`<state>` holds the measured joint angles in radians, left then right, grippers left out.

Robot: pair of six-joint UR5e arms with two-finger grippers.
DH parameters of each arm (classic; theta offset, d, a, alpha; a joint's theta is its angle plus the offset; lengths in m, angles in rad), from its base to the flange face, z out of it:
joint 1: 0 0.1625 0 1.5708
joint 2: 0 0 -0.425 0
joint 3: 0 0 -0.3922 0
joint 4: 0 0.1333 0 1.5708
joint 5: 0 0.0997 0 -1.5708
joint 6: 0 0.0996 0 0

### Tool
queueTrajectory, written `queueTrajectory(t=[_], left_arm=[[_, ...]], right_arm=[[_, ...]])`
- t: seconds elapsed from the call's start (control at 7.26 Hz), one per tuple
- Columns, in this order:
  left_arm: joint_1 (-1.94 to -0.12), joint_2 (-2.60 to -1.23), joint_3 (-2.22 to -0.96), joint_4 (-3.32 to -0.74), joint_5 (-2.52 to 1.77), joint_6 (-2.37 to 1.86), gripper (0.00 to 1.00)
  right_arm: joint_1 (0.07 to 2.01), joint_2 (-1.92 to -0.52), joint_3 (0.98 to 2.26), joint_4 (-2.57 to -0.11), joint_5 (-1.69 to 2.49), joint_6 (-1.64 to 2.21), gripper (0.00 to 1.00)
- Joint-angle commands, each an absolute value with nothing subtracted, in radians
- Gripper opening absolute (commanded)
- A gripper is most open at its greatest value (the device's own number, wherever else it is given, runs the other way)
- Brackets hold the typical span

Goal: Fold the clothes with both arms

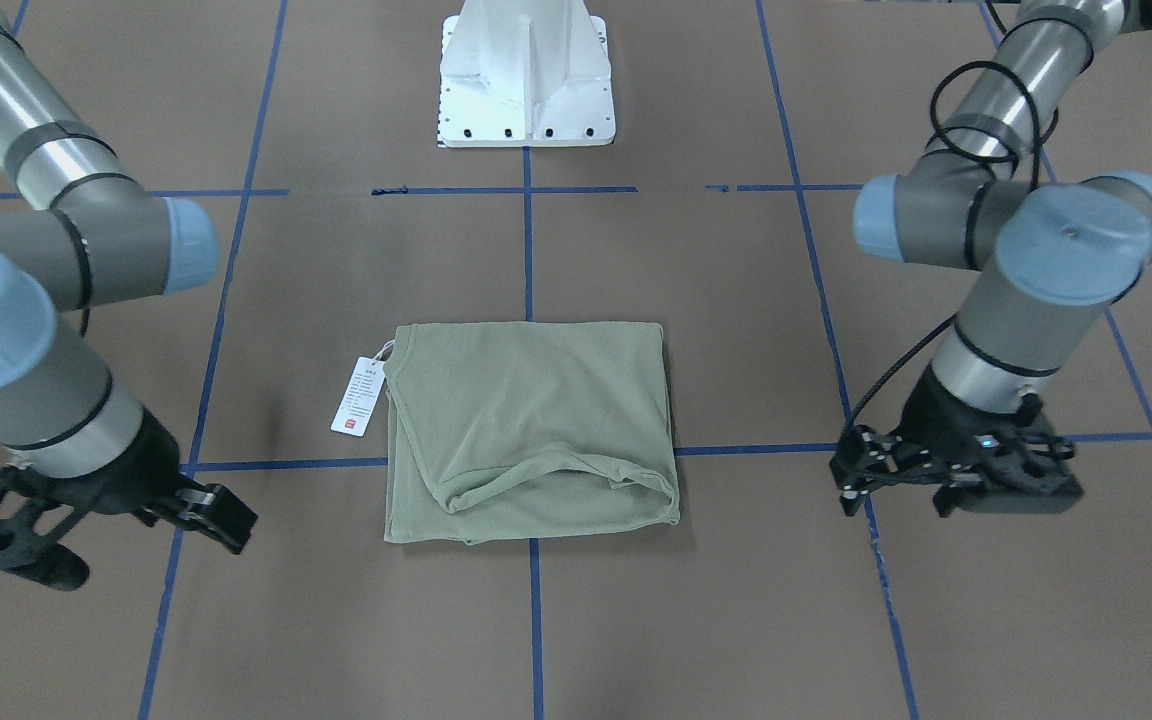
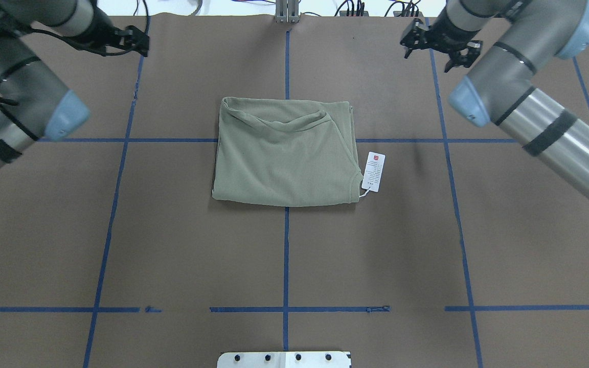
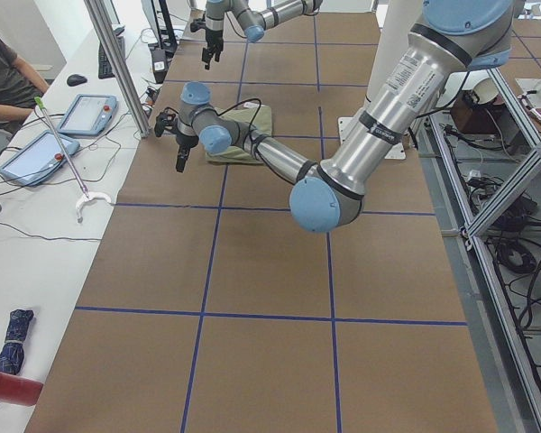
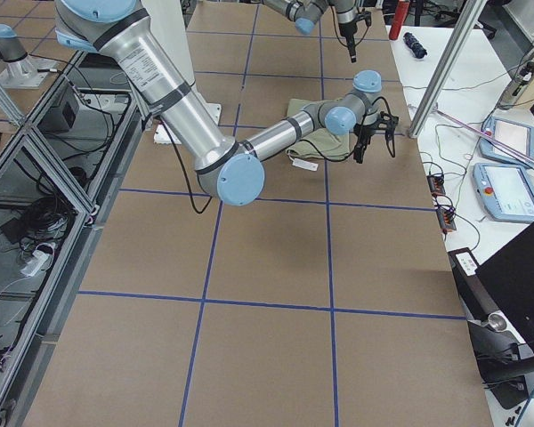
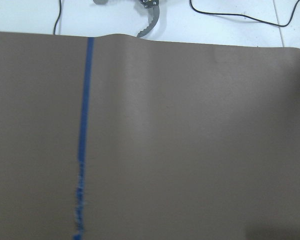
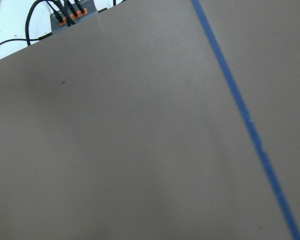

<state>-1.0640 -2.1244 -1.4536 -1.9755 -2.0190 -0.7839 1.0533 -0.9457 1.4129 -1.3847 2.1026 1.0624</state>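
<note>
Bench (image 2: 172, 245), brown-papered. Shirt (image 2: 284, 153): folded rectangle, laid at centre, long axis set left edge to right edge, curved fold turned to far edge. Left gripper (image 2: 137, 42) and right gripper (image 2: 432, 51): held spread near far corners. Hang tag (image 2: 374, 172): turned toward right edge.

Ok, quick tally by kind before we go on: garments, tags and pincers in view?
shirt: 1
hang tag: 1
pincers: 2, the left pincer and the right pincer, both apart from the shirt
Total: 4
</note>
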Motion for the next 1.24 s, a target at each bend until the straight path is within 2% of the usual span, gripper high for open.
queueTrajectory(t=[0.0,0.28,0.55,0.69,0.83,1.1], left_arm=[[-1.257,-1.947,-1.532,-1.951,-2.1,-0.433,1.0],[-1.394,-1.816,-1.543,-1.901,-2.103,-0.117,1.0],[-1.555,-1.613,-1.607,-1.901,-2.109,0.227,1.0],[-1.578,-1.529,-1.681,-1.902,-2.124,0.232,1.0],[-1.575,-1.507,-1.687,-1.908,-2.137,0.204,1.0],[-1.571,-1.5,-1.601,-1.91,-2.121,0.201,1.0]], right_arm=[[1.229,-1.105,1.592,-1.634,2.156,0.591,1.0],[1.404,-1.227,1.687,-1.863,2.21,0.148,1.0],[1.579,-1.346,1.665,-1.963,2.23,-0.319,1.0],[1.627,-1.427,1.666,-1.942,2.268,-0.339,1.0],[1.625,-1.439,1.654,-1.886,2.281,-0.333,1.0],[1.624,-1.471,1.643,-1.832,2.279,-0.318,1.0]])
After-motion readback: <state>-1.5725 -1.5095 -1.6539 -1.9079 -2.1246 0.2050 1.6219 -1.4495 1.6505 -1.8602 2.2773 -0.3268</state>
